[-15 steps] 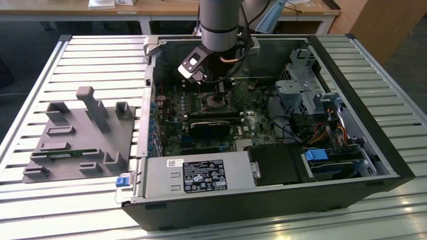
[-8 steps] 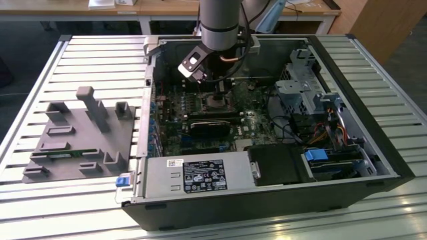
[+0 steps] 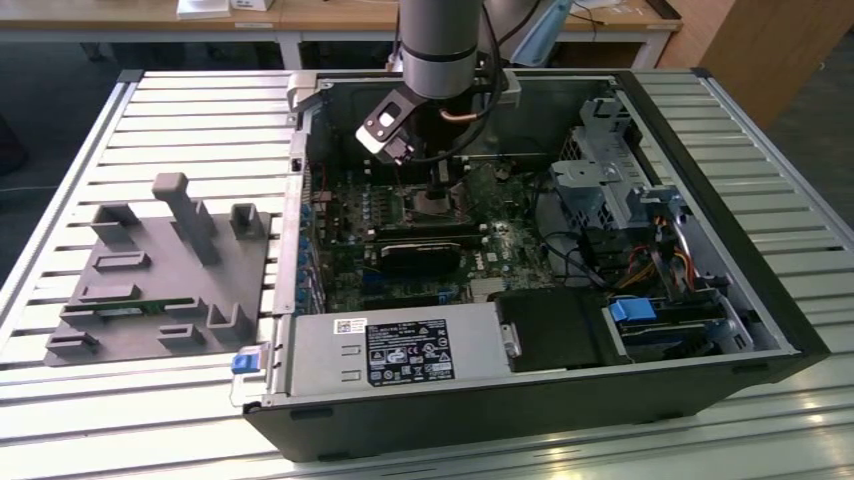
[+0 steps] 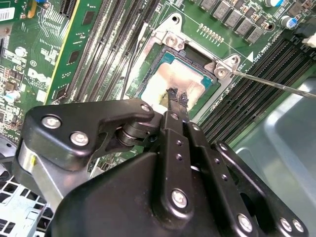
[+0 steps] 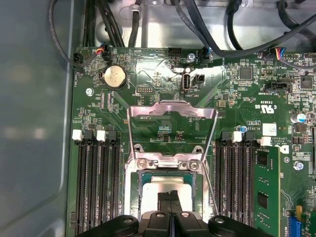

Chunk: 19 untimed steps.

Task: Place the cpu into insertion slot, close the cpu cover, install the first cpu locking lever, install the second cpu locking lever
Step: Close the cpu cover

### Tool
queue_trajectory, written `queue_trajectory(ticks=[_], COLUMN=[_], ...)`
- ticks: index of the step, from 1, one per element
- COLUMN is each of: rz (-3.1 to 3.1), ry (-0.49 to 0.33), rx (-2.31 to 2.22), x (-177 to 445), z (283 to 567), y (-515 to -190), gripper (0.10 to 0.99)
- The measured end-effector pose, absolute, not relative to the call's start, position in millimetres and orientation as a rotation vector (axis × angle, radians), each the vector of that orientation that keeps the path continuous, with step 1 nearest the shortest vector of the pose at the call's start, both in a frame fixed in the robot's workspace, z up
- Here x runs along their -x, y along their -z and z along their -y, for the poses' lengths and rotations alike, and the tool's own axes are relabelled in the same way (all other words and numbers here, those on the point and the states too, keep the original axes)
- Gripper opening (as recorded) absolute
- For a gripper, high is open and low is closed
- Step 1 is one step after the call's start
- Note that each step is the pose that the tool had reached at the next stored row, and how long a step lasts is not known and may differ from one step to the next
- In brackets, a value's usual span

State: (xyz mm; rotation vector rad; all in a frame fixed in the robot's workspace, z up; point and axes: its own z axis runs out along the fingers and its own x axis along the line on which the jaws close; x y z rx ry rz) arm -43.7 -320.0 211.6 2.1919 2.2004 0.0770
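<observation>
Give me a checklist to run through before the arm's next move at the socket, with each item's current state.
1. cpu seated in the insertion slot: ok, it looks flat inside the rim.
2. cpu cover swung open, off the socket: ok.
3. gripper centred over the cpu: ok, shut, tips at its face.
4. Tips touching the cpu or just above it: cannot tell.
5. locking lever unlatched: ok, the wire stands free beside the socket.

Arm [image 3: 438,40] upright, hand [image 4: 177,95] pointing down, fingers [image 5: 164,203] together
</observation>
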Motion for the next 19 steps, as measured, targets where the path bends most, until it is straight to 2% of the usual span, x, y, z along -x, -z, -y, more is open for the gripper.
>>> queue_trajectory(ticks=[13,19], rz=[-2.200,-2.200], ry=[-0.077,-0.077], rx=[-2.192,-2.192], x=[43.7,43.7], z=[320.1,320.0], y=[-215.3,-234.1], gripper=[0.106,0.106])
